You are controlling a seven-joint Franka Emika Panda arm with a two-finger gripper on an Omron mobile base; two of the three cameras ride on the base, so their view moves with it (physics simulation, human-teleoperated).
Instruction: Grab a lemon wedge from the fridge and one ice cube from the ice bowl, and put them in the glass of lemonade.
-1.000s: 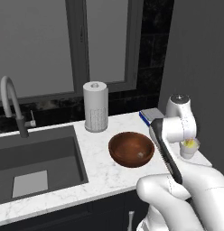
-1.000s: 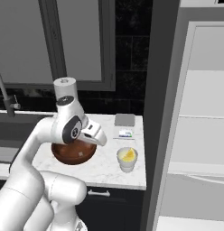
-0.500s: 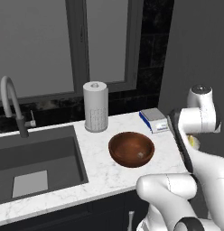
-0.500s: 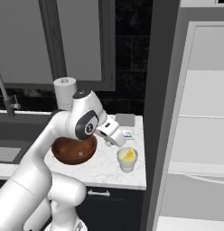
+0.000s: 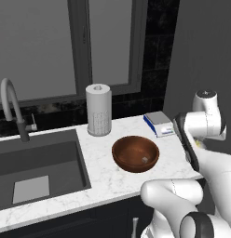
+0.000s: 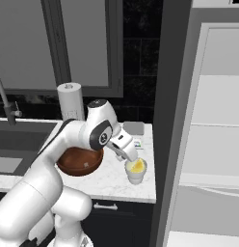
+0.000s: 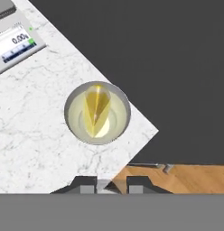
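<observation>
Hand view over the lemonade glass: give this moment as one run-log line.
yellow lemon wedge: inside pale glass tumbler | gripper: shut on small pale cube, above counter

Counter (image 5: 112, 179) — white marble-look stone, grey-veined, smooth. Bowl (image 5: 135, 153) — reddish-brown, glossy. Glass (image 7: 97, 113) — pale, translucent, holding a shiny yellow lemon wedge (image 7: 96, 108). Sink (image 5: 38, 162) — matt grey. Floor (image 7: 186, 178) — wood planks. Paper-towel roll (image 5: 98, 109) — white, ribbed.

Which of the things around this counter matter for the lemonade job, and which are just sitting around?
For the job: glass of lemonade, lemon wedge already in it, ice bowl, fridge, gripper shut on what looks like an ice cube.

Just lying about: paper-towel roll, scale, sink, faucet.
</observation>
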